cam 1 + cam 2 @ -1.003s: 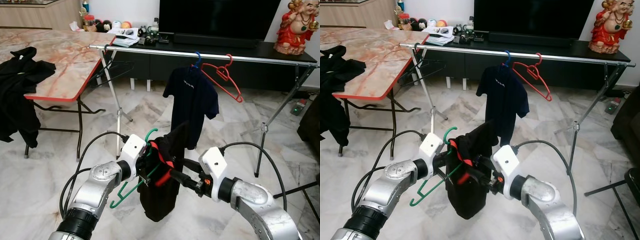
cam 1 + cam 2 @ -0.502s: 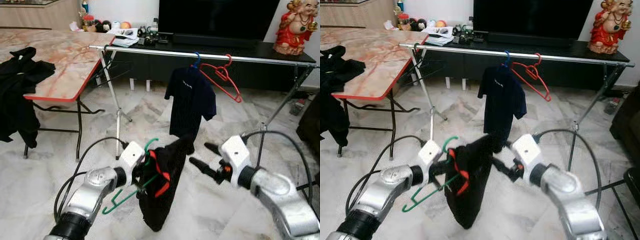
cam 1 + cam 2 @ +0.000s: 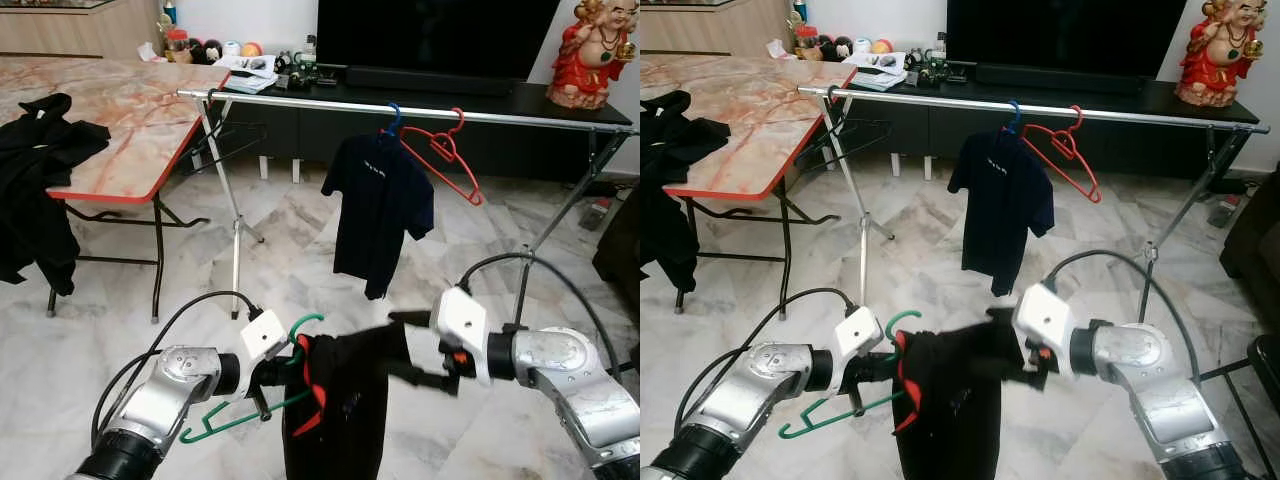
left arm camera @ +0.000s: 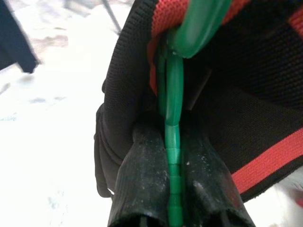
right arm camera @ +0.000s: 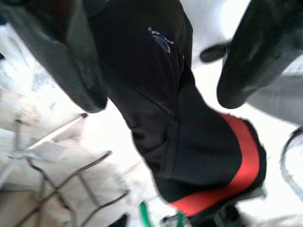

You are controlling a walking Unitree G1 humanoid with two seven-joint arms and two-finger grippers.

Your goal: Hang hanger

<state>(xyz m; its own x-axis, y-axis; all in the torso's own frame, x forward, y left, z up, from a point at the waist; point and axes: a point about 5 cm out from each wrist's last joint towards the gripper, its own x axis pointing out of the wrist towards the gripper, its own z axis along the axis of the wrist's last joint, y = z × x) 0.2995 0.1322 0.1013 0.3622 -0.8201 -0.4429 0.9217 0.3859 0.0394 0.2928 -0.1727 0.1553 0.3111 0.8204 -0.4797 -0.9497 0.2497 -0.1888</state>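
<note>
Right claw (image 3: pixel 405 347) returned, spread beside garment (image 3: pixel 335 410); left claw (image 4: pixel 173 189) clamps hanger (image 3: pixel 245 415).

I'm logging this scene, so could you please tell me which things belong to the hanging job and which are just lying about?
Job: green hanger, black garment on it, left gripper, right gripper, rail.

Lying about: navy shirt, red hanger, table, red statue.

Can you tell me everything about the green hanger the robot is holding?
The green hanger looks like thin, smooth plastic, with a curved hook at the top. It is held low above the marble floor, tilted, one arm poking out to the robot's left. The left gripper is shut on its bare arm just beside the neck. A black garment with red trim hangs over it, covering its other arm. It is not on the metal rail yet.
</note>
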